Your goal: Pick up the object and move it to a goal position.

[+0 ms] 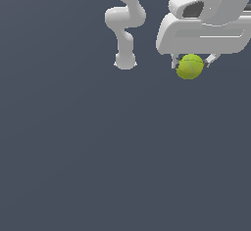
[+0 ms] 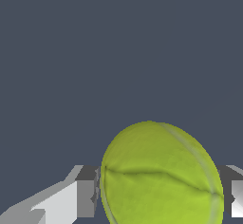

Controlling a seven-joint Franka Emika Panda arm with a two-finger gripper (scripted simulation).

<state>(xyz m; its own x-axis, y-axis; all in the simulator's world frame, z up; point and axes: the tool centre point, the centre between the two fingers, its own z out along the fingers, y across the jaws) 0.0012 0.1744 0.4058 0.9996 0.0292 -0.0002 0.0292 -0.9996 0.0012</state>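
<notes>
**Asker:** Near the upper right of the exterior view, what is the arm doing?

**Describer:** A white robot arm reaches in from the top edge, and its bulky wrist housing fills the upper right corner. Below that housing the jaws point downward, with a small yellow-green ball sitting between the two fingertips.

**Asker:** Is the ball held, or only beside the fingers?

**Describer:** It appears held. In the wrist view the ball fills the lower centre of the frame, and a grey pad presses against each side of it. The jaws have closed to the ball's width and no further, so they are partly closed around it, not fully shut.

**Asker:** Why grip it that way?

**Describer:** My reading is that a round ball rolls off anything but an even squeeze. Pads on opposite sides, near its widest part, keep it centred and stop it slipping out.

**Asker:** Is it resting on the desk?

**Describer:** I cannot tell. The surface is a plain dark grey-blue with no shadow or edge beneath the ball, so its height is unclear.

**Asker:** Can you see where it should go?

**Describer:** No. Neither view shows a goal marker, so I judge the carrying step is not yet finished.
</notes>
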